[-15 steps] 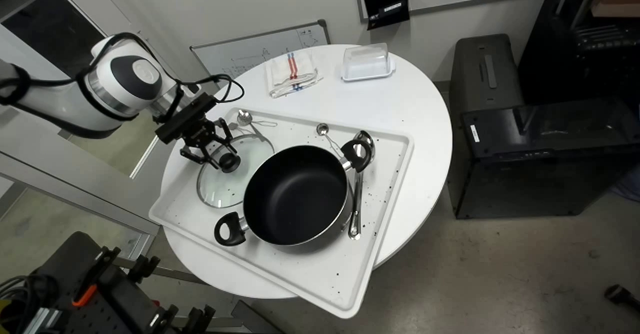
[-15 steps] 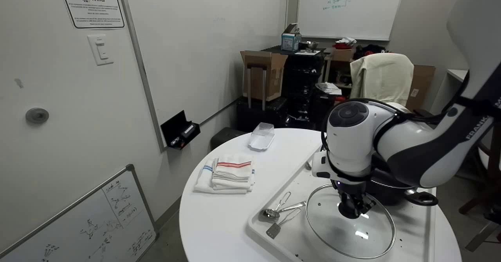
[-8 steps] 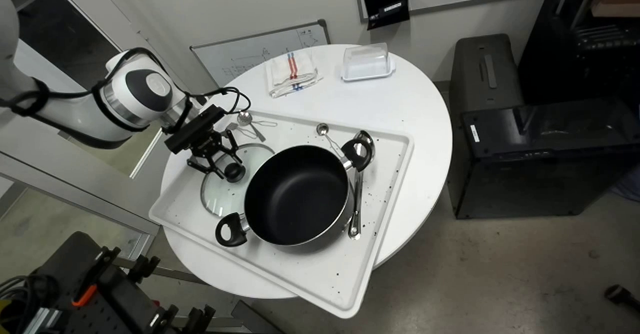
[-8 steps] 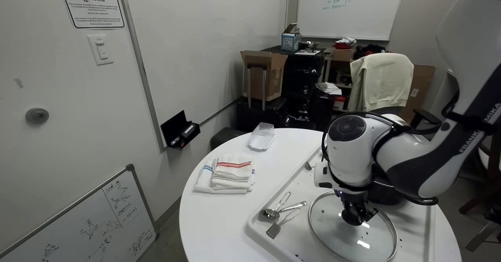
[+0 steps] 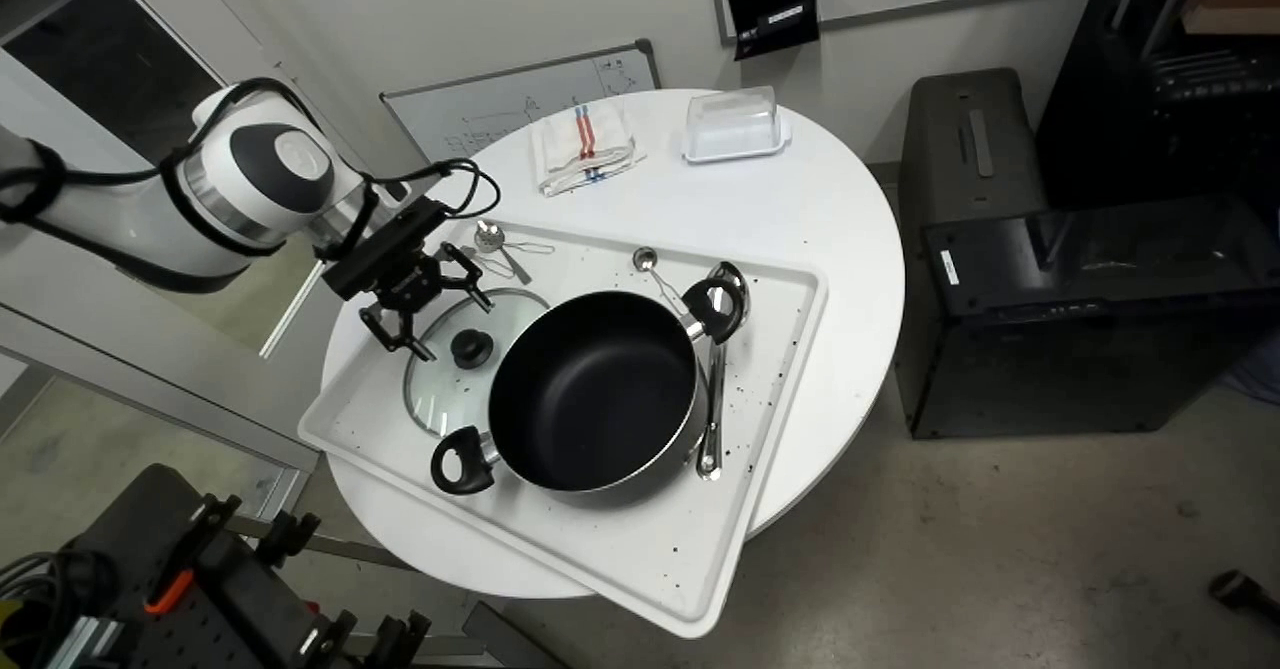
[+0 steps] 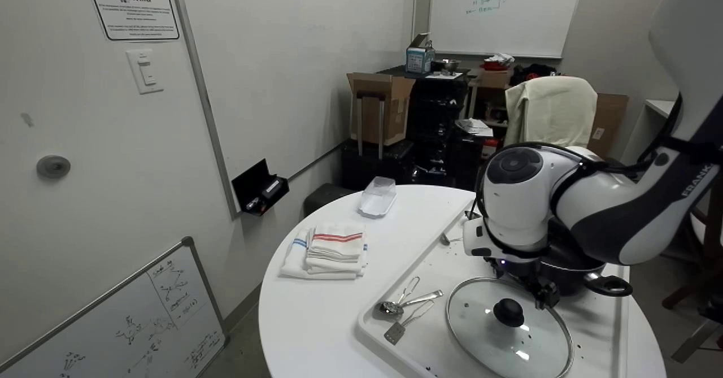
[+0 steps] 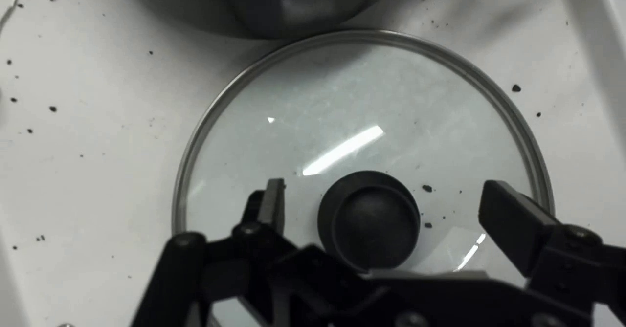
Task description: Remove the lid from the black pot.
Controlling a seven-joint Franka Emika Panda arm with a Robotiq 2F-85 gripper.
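The round glass lid (image 5: 450, 389) with its thin metal rim lies on the tray, beside the black pot (image 5: 595, 399). Its black knob (image 6: 509, 312) points up. In the wrist view the far rim of the lid (image 7: 362, 97) comes close to the pot's wall (image 7: 298, 7); whether they touch I cannot tell. The pot is uncovered and looks bare inside. My gripper (image 5: 459, 332) stands open just above the lid. Seen from the wrist, the knob (image 7: 369, 219) sits between the spread fingers (image 7: 511, 224) with a gap on both sides; nothing is held.
A white rimmed tray (image 5: 640, 574) on a round white table bears everything, with dark crumbs on it. Metal utensils (image 5: 490, 237) lie at its far corner, a long spoon (image 5: 712, 419) right beside the pot. Folded towels (image 5: 583, 144) and a clear-lidded dish (image 5: 735, 127) stand behind.
The gripper was shut on the lid's knob. The lid shifted slightly and came down on the tray; then the fingers opened and the arm drew back and up, leaving the lid in place.
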